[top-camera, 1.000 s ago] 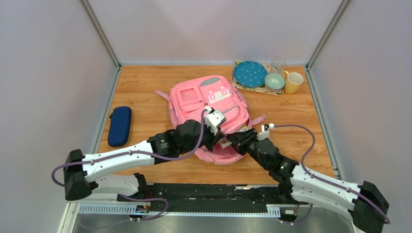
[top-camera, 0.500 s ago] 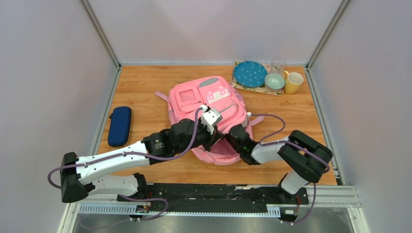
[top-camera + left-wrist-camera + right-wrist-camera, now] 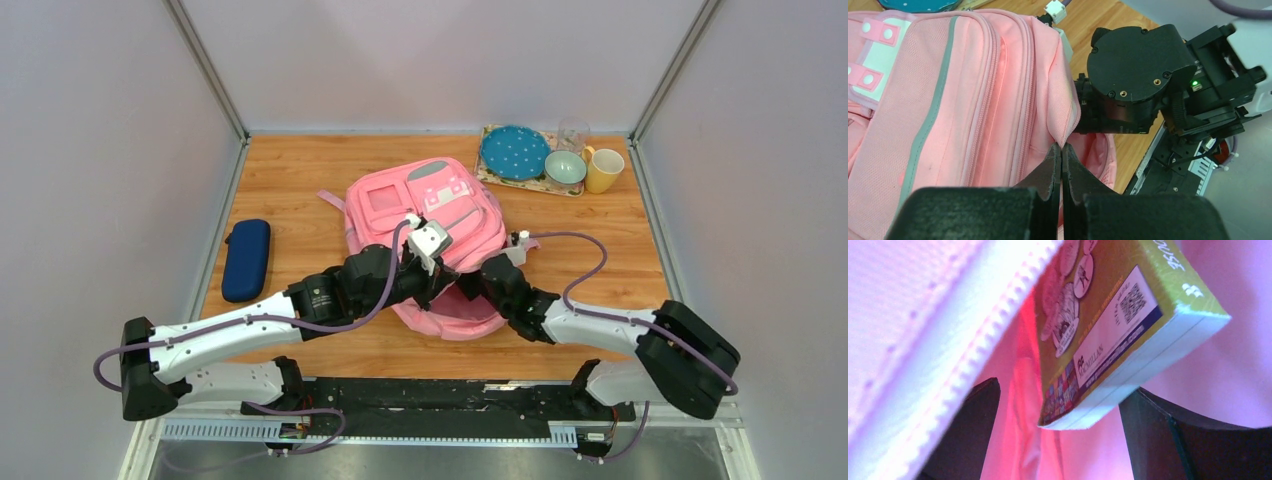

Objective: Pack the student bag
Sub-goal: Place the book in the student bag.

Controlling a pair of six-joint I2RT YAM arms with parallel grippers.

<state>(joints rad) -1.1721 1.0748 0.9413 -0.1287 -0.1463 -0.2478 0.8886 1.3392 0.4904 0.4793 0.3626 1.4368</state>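
Note:
The pink student bag (image 3: 430,210) lies flat in the middle of the table with its mouth toward the arms. My left gripper (image 3: 436,290) is shut on the upper rim of that mouth (image 3: 1062,146), pinching the pink fabric and holding it up. My right gripper (image 3: 474,284) reaches into the opening. In the right wrist view its fingers (image 3: 968,430) stand wide apart inside the pink lining. A yellow-green book (image 3: 1108,325) hangs between them, loose. The zipped edge of the bag's opening is to its left.
A navy blue zip case (image 3: 246,258) lies at the left edge. At the back right a tray holds a blue dotted plate (image 3: 514,152), a green bowl (image 3: 565,167), a yellow mug (image 3: 604,170) and a clear glass (image 3: 573,133). Walls enclose the table on three sides.
My right arm folded back and pushed its gripper deeper into the bag's mouth, then its jaws opened and let go of the book. The left gripper kept its hold on the rim.

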